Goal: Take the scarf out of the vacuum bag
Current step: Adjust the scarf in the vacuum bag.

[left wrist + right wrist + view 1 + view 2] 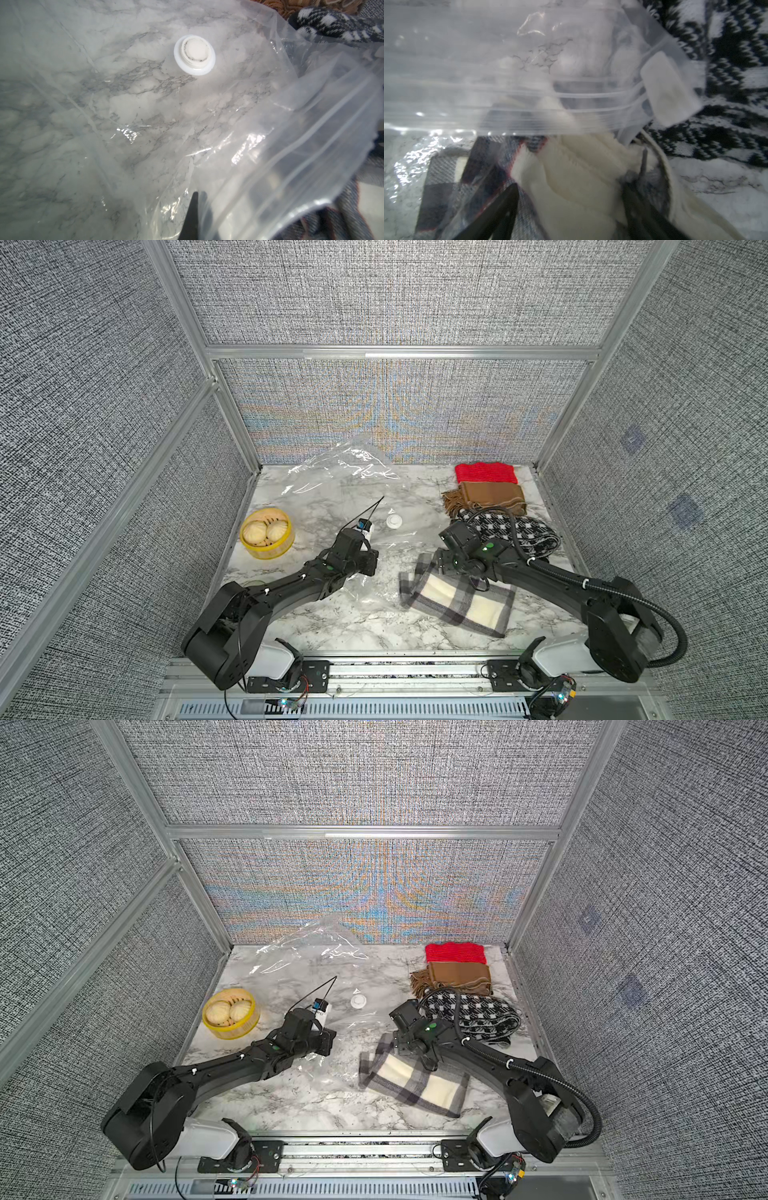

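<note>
While left tool (199, 199) is clenching the vacuum bag (332, 489) to anchor it, right tool (571, 191) is gaping astride the plaid scarf (457, 605), not yet gripping. Scarf is lying on table (332, 626), lower centre-right of both top views, one end apparently overlapping bag's mouth.

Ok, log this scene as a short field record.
left gripper: shut, pinching the vacuum bag plastic
right gripper: jaws apart, straddling the plaid scarf
plaid scarf: mostly out, one end under the bag's zip-seal edge
valve cap: on bag, facing up
bystanders: red scarf, brown fringed scarf, black-and-white knit scarf, steamer basket of buns
</note>
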Motion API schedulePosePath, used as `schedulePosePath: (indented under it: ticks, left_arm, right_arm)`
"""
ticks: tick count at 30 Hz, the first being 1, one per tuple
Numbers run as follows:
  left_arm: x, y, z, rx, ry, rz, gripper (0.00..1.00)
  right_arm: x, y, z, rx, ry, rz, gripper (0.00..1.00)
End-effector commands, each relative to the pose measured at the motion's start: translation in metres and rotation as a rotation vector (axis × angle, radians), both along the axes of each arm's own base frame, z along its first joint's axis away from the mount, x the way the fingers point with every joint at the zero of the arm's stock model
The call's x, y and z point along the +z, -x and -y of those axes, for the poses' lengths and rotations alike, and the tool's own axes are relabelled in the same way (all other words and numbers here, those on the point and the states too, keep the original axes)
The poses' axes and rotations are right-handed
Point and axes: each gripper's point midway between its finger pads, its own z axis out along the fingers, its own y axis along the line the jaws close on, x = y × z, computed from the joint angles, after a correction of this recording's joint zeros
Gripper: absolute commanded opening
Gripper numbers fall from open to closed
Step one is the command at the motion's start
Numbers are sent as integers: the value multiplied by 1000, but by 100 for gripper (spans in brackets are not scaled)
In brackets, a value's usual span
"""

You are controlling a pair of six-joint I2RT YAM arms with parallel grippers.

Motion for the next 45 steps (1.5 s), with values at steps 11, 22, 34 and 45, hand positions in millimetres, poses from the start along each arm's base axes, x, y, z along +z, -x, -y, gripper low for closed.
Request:
schedulePosePath:
  ticks: [11, 22, 34, 45]
  left_arm:
    - [0, -5, 5, 6, 21, 8, 0]
    - [2, -4, 3, 6, 15, 15, 0]
    - [0, -5, 5, 2, 12, 7, 0]
    - [-4, -5, 8, -4, 22, 2, 0]
  right_arm:
    - [-2, -10, -22, 104, -46, 39, 24]
    - [11, -10, 19, 12, -2, 88, 75]
    - [-2, -13, -6, 102, -173, 28, 91]
    - [-10, -16, -13, 139, -151, 30, 16]
